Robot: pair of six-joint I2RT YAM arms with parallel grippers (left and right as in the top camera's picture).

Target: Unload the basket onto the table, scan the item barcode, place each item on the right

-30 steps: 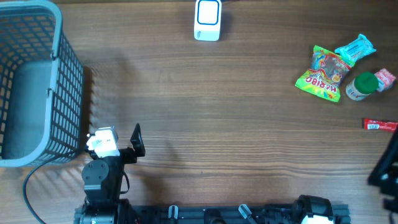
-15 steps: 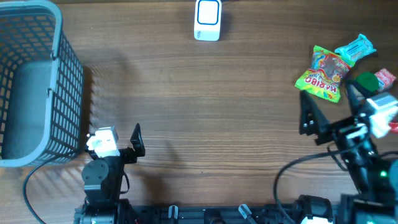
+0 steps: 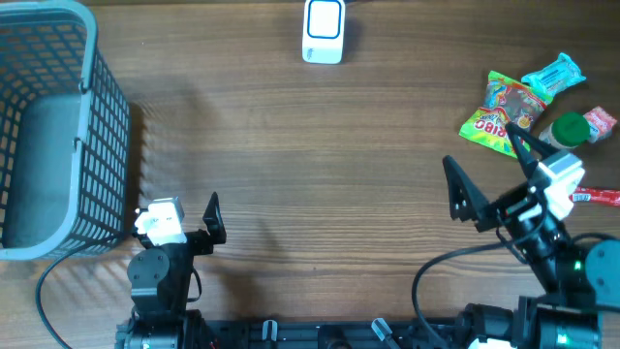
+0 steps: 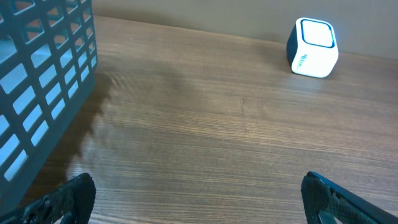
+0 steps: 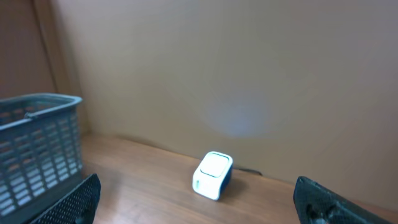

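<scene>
the right arm, a second ago only a dark edge at the right border, has swung in over the surface (image 3: 320, 165); its right tool (image 3: 489, 173) now sits further left than half a second ago, jaws spread wide and empty, one finger tip reaching over the lower edge of the gummy bag (image 3: 496, 114). the left tool (image 3: 186, 221) has not moved, parked just beside the basket (image 3: 48, 126), jaws also wide with nothing between them. none of the goods has shifted. counted: one basket at the left, one white scanner (image 3: 323, 31) at the far edge in the middle, and five items grouped at the right side: one gummy bag, one blue packet (image 3: 554, 75), one green-capped bottle (image 3: 567, 131), one small red pack (image 3: 602, 120) touching the bottle, and one red bar (image 3: 603, 197) nearer the robot, partly covered by the right arm. the right wrist view looks across at the scanner and basket from well above the wood.
</scene>
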